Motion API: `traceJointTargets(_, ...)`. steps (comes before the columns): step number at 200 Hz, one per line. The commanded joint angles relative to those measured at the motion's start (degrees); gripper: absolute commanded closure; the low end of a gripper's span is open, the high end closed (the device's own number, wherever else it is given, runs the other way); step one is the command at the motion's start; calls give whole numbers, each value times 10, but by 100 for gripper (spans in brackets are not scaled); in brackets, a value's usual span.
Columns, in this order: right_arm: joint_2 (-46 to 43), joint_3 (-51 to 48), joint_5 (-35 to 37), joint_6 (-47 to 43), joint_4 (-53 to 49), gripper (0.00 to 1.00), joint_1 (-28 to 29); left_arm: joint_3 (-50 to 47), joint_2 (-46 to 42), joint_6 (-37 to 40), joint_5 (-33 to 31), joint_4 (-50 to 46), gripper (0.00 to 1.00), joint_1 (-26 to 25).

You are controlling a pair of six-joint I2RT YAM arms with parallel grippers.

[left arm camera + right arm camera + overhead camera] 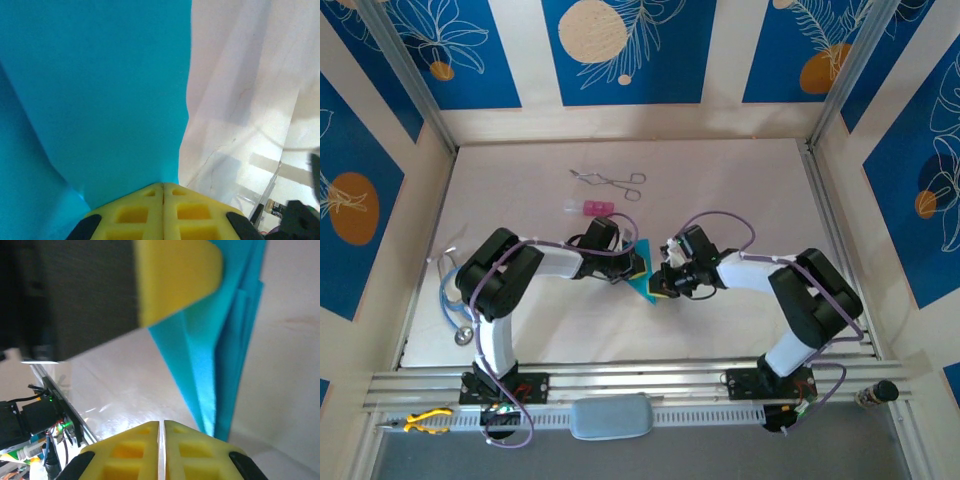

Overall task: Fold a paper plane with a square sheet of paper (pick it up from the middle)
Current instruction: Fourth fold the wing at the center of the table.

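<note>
1. White table (740, 180) first: both arms meet in its middle, and the folded blue paper (643, 288) is between them, a little toward 6 o'clock from the centre.
2. Seen from above, the left gripper (637, 268) is at 9 o'clock of the paper and the right gripper (666, 279) is at 3 o'clock.
3. In the right wrist view the paper (220, 350) is a long thin wedge with many layers, so I think the folding is far along and this step is pressing or fixing a crease.
4. The left gripper (163, 186) is pinched tight on the paper (100, 100). One of its yellow fingers (175, 280) shows at 12 o'clock in the right wrist view, clamped on the wedge.
5. The right gripper (161, 424) has its fingers almost together, with only a thin slit and nothing in it. The paper's tip sits just beside it at 3 o'clock.
6. Next, I think the right gripper must open a bit and take a flap while the left one holds firm. Thin paper can slip or tear.
7. A looped tube (450, 290) lies at 9 o'clock by the table edge, well apart.
8. Metal forceps (610, 180) lie at 12 o'clock.
9. A small pink block (592, 207) sits at 11 o'clock, near the left arm, and a wide swing could bump it.
</note>
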Motion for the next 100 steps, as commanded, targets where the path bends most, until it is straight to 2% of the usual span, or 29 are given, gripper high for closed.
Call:
traceJointTargets(1, -3, 21, 1, 2, -20, 89, -1, -21, 11, -24, -30, -26, 93, -8)
traceJointTargets(47, 38, 40, 22, 6, -15, 91, 16, -34, 6, -47, -45, -6, 93, -14)
traceJointTargets(100, 67, -2, 27, -2, -2, 92, 17, -28, 0, -39, -55, -24, 93, -13)
